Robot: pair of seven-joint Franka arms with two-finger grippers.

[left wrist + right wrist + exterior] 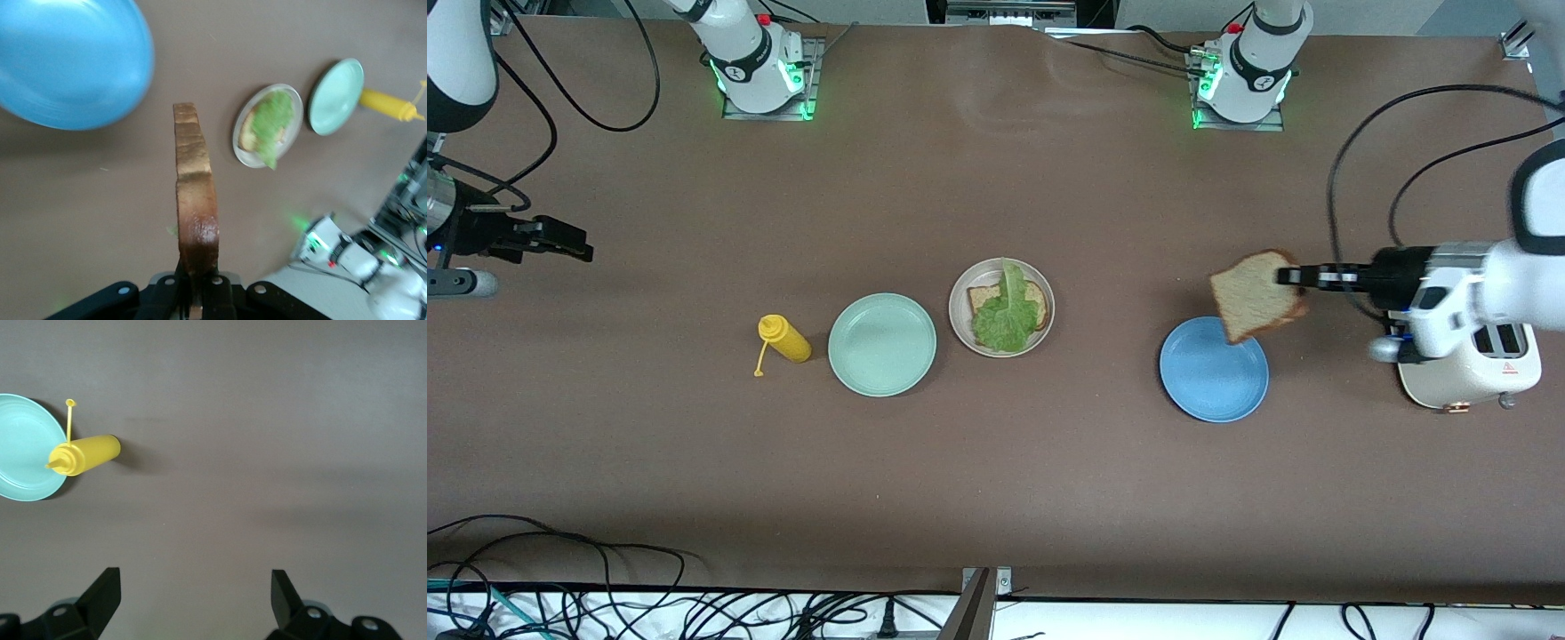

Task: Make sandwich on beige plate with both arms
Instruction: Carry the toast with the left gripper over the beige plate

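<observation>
The table (996,498) carries three plates in a row. The blue plate (1209,387) lies toward the left arm's end, bare. The green plate (882,345) lies toward the right arm's end, also bare, with a yellow bottle (785,339) on its side just beside it. Between them sits the beige plate (959,307), smaller than the other two, and on it the sandwich so far: one bread slice (983,296) lying flat with a lettuce leaf (1007,316) spread over it. A white toaster (1489,373) stands at the left arm's end, under that arm's wrist.

By my reading the task is about two thirds done: base slice and lettuce are placed, and only the top slice is missing. That slice is already picked up and has yet to be carried to the beige plate and laid on the leaf.

The left gripper (1294,276) is clamped narrow on the top slice (1256,298), pinching it by one crust edge; the slice hangs in the air, tilted, over the rim of the blue plate and well apart from the beige plate. The right gripper (560,238) waits over bare table at the right arm's end, its jaws spread wide and holding nothing.
</observation>
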